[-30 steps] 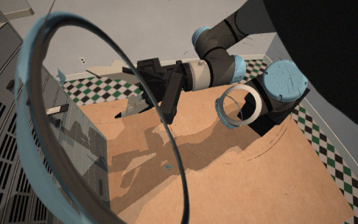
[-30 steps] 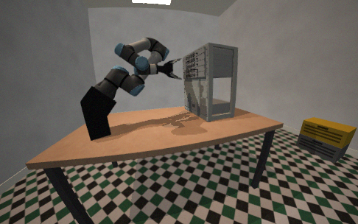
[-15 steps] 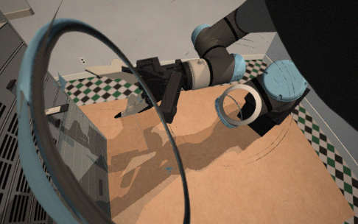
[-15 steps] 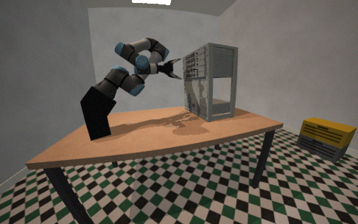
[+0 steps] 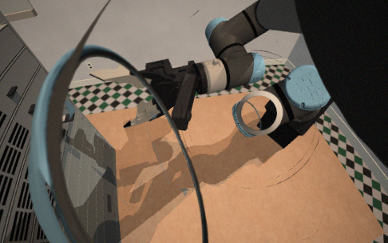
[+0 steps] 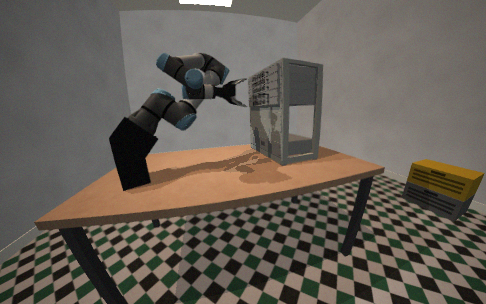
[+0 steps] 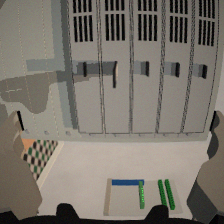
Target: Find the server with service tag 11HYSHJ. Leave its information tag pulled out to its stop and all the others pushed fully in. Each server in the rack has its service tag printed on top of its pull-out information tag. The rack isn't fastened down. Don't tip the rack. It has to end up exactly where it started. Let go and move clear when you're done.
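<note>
Gripper (image 6: 239,92) held spread wide, nothing pinched, just in front of upper server fronts of rack (image 6: 286,107); judged so that information tags (image 7: 114,73) can be inspected. Wrist view: five server fronts with tags, one protruding; printing not readable. Exterior view alone: rack upright on table (image 6: 200,192).

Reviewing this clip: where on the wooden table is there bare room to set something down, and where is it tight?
Bare wood spans the wooden table between the arm's black pedestal and the grey server rack, plus the near edge. It is tight at the rack's front face, where the open black two-jaw gripper, holding nothing, hangs just short of it.
</note>
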Motion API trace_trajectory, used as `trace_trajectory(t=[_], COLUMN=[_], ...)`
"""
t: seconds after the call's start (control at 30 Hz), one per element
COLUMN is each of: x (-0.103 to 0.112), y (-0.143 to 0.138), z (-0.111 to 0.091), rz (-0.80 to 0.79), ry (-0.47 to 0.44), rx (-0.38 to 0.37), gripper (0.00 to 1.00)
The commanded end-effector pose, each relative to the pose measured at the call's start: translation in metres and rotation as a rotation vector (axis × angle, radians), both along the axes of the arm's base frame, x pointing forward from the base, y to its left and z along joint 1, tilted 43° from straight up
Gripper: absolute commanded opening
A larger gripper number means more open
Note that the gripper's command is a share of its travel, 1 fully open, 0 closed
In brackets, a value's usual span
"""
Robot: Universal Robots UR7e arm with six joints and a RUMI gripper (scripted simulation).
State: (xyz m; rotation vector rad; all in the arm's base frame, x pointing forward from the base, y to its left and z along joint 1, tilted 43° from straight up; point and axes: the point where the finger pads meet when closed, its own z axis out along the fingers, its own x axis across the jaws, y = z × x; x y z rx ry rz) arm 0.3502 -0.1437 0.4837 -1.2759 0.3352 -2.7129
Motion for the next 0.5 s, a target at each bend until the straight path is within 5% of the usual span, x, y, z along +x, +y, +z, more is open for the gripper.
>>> trace_trajectory(t=[0.0,0.47], x=[-0.001,-0.0028], y=[-0.0005,-0.003], z=[0.0019,0.0062], rz=[0.015,0.062], ry=[0.01,0.057], rx=[-0.005,-0.018], gripper=[1.0,1.0])
